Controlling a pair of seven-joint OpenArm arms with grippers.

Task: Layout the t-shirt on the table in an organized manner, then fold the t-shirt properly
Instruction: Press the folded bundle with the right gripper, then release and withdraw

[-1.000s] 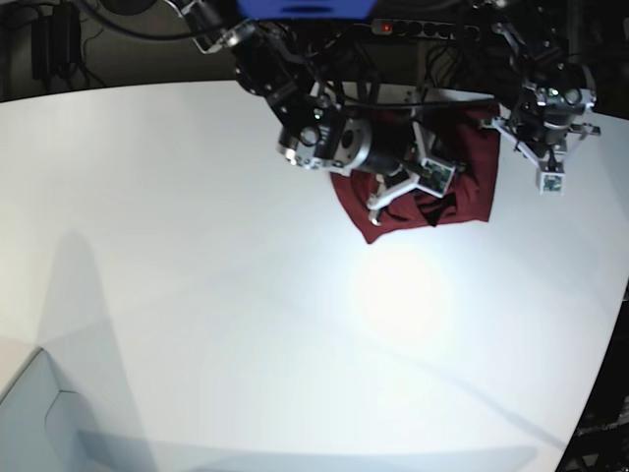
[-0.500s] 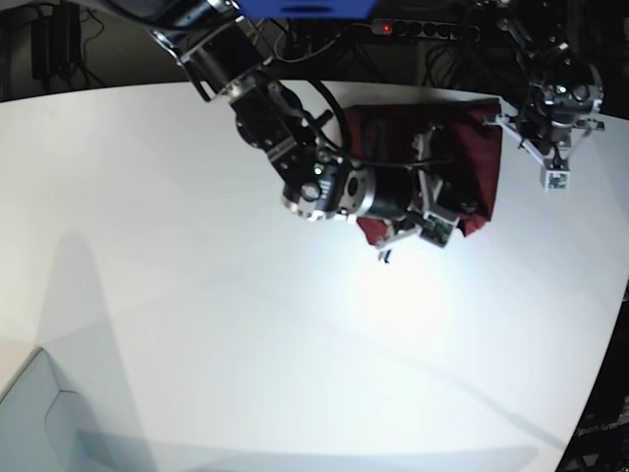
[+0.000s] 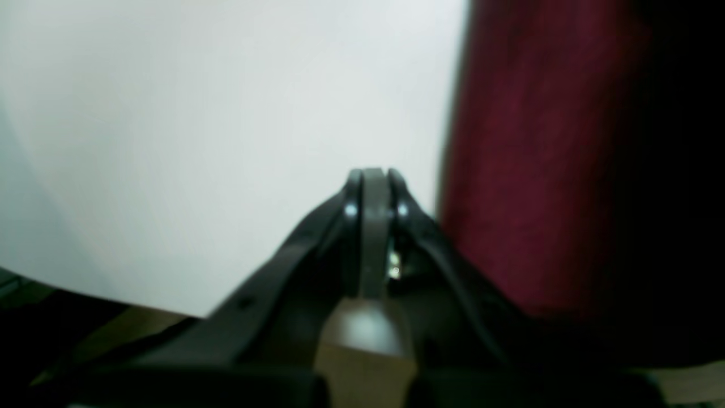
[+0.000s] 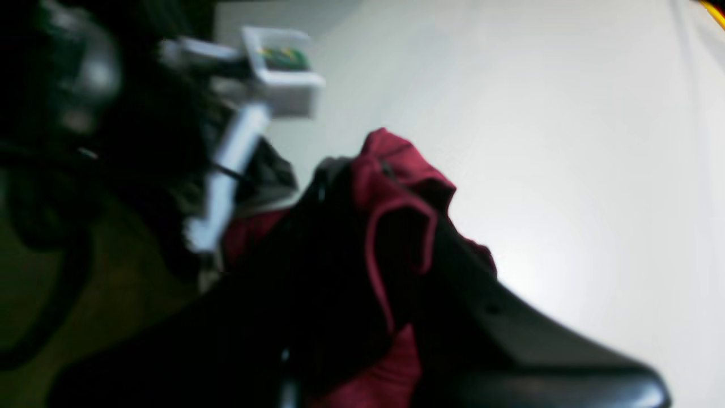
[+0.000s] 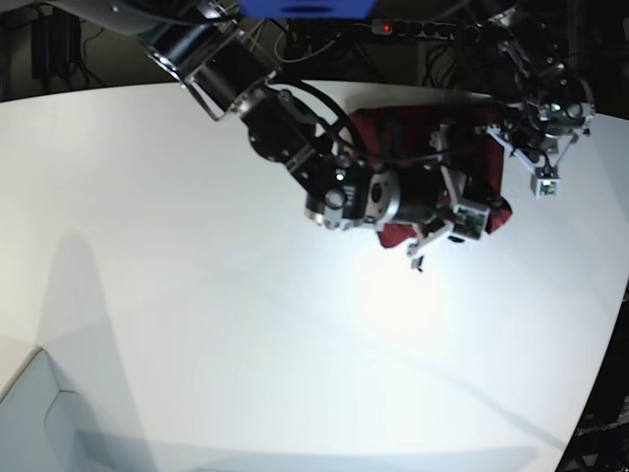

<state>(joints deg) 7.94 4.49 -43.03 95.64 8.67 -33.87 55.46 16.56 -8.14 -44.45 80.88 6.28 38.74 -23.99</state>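
The maroon t-shirt [image 5: 474, 155] lies bunched near the far right of the white table [image 5: 197, 295]. My right gripper [image 5: 432, 241] is at the shirt's front edge, shut on a fold of the t-shirt [image 4: 396, 170] that drapes over its dark fingers [image 4: 470, 283]. My left gripper [image 5: 531, 147] hovers by the shirt's right edge. In the left wrist view this left gripper [image 3: 372, 175] is shut on nothing, above bare table [image 3: 226, 113], with the t-shirt [image 3: 527, 170] just to its right. The right arm hides much of the shirt's middle.
A power strip [image 5: 413, 28] with a red light lies behind the table's far edge. The curved table edge [image 5: 611, 324] drops off close on the right. The right arm's wrist camera [image 4: 280, 62] hangs near the held fold.
My right arm has swept right and toward the front, dragging the shirt's front-left corner with it, so the shirt is more bunched. The left arm has barely moved.
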